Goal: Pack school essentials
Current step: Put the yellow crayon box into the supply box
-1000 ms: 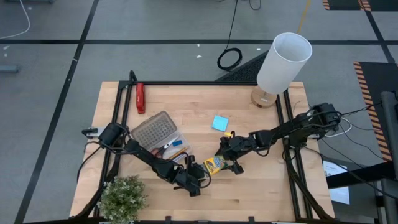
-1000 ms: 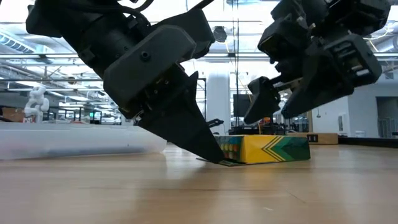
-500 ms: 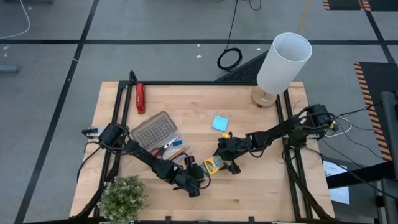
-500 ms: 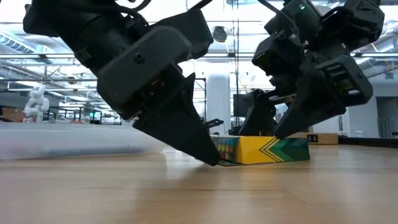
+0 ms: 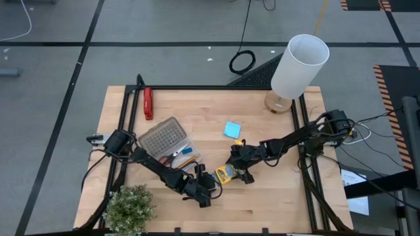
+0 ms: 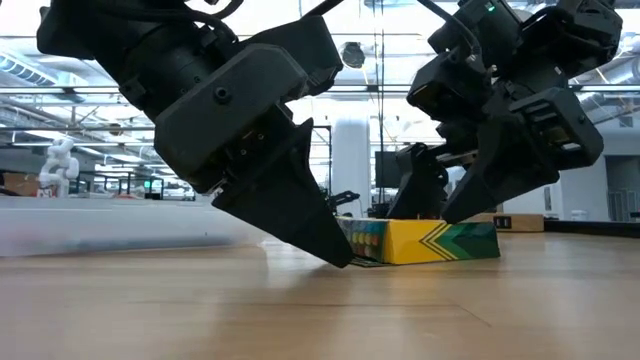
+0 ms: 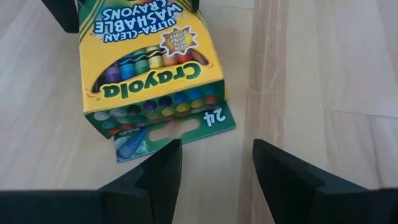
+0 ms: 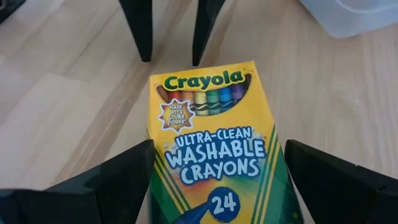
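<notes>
The crayon box [image 5: 226, 174] lies flat on the wooden surface [image 5: 275, 190], a little toward the front edge from the middle, with the two claws at its opposite ends. The right claw [image 5: 241, 174] is spread wide with a finger on either side of the box's end, not visibly pressing on it, while the left claw [image 5: 211, 185] sits just off the other end with its fingers [image 7: 155, 177] parted, tips low at the surface beside the box's hanging tab, holding nothing. Nearer the left edge, the clear case [image 5: 164, 139] holds pens, and a light-blue notepad [image 5: 231, 129] lies toward the back edge.
</notes>
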